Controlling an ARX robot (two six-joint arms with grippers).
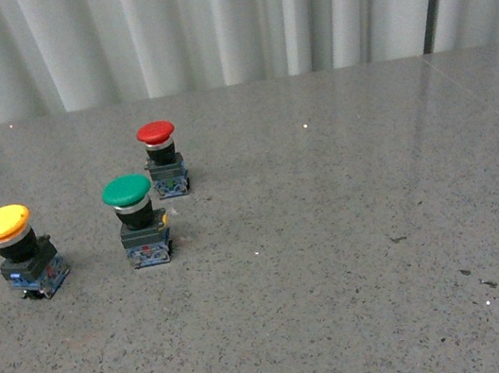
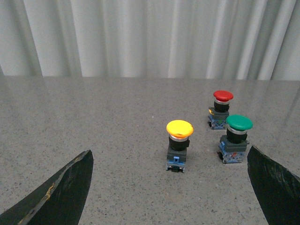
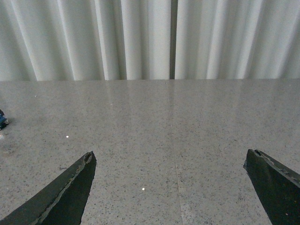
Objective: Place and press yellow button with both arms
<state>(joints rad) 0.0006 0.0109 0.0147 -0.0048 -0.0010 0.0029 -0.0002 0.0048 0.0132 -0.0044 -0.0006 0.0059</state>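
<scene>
Grey speckled table (image 1: pixel 333 230) runs back to a pale pleated curtain (image 1: pixel 203 22), and three push buttons stand towards the left side of it. The yellow button (image 1: pixel 18 246) is furthest left and nearest the robot. The green one (image 1: pixel 137 220) stands near it on the right, and the red one (image 1: pixel 162 158) is just behind the green.

Neither arm shows in the front view. The left gripper (image 2: pixel 168 154) has its fingers spread wide with nothing between them, and its camera looks straight at the yellow button ahead. The right gripper (image 3: pixel 169 153) is just as wide and empty, and faces bare table well away from the buttons.

The trouble I'd expect starts with that yellow button. It is top-heavy, with a broad cap on a small base, and from the front it seems to lean a little. A finger catching the cap rather than the collar or base could tip it over. A wide approach might also clip the green one beside it. When it comes to pressing, the button would likely skid or topple unless the other arm steadies the base.

No containers are in sight, so nothing holds anything.
</scene>
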